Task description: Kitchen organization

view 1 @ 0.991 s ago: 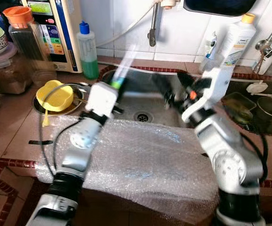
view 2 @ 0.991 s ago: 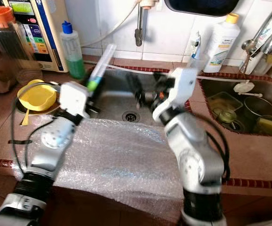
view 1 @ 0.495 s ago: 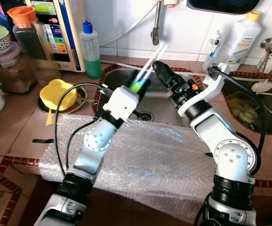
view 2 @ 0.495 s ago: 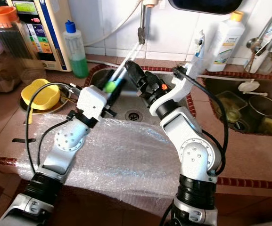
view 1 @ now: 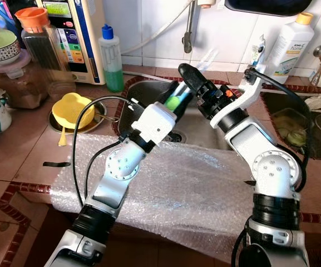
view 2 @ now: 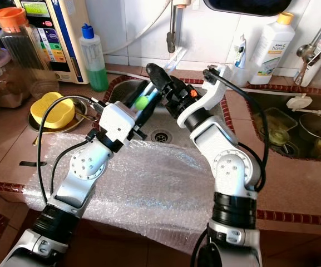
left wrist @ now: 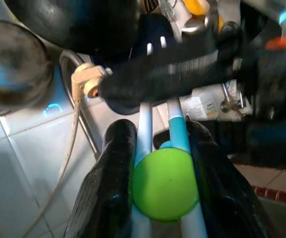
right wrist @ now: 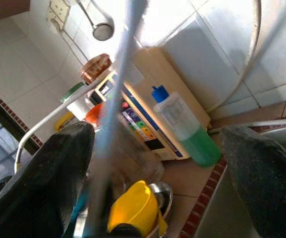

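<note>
The two grippers meet above the sink [view 1: 149,92], the right gripper [view 1: 189,75] crossing just past the left gripper [view 1: 178,99]. The tap [view 1: 188,34] hangs just behind them. Open basin lies below; the bubble wrap [view 1: 193,189] in front lies flat.

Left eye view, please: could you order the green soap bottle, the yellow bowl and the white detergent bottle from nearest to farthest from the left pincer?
1. Green soap bottle, on its left, by the wall.
2. Yellow bowl, farther left on the counter.
3. White detergent bottle, far right.

Left pincer grips a green-jointed tool over the sink.

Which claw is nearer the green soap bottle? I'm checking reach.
Left. The left claw, shut on the green-jointed tool, sits closer to the green soap bottle; the open right claw lies farther along the sink.
</note>
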`<state>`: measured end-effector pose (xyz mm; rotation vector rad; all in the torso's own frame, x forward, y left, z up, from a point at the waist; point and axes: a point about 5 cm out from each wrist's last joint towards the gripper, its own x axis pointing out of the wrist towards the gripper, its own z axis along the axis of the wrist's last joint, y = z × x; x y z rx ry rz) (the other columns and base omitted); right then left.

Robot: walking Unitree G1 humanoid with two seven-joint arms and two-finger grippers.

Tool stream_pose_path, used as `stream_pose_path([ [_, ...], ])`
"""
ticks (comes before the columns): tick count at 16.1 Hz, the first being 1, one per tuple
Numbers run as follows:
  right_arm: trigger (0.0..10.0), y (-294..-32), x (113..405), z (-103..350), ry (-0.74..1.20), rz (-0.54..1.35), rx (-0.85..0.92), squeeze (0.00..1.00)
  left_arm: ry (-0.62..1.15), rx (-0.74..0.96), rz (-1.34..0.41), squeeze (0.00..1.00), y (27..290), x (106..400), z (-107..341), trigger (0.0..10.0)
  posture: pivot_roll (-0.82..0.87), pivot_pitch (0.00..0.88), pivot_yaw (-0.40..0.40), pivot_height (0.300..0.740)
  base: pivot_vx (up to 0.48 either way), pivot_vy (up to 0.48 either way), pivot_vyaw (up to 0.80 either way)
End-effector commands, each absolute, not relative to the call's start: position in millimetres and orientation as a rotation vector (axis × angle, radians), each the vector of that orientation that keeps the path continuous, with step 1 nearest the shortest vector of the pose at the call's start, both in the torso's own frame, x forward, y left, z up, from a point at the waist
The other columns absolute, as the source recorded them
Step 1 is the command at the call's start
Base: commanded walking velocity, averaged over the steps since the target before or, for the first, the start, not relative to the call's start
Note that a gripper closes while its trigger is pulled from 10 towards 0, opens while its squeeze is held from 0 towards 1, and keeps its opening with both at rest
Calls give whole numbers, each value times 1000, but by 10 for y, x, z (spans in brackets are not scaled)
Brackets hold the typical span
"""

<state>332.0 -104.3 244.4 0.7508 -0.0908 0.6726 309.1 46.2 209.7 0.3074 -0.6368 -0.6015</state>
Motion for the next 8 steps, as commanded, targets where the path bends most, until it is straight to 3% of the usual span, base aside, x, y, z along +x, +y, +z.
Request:
stream_pose_path([
  [1,10000,-1068,3338,2469,-107,668,744,0,-642,316,-622,0,441,3062,2108,7294,18,45,27,740,0,0,0],
  [2,0,-1075,3355,2457,-115,669,749,0,-638,319,-623,0,447,3058,2099,7216,24,44,27,740,0,0,0],
  [8,0,-1147,3431,2468,-159,660,763,0,-621,325,-635,0,471,3048,2066,6902,32,42,26,740,0,0,0],
])
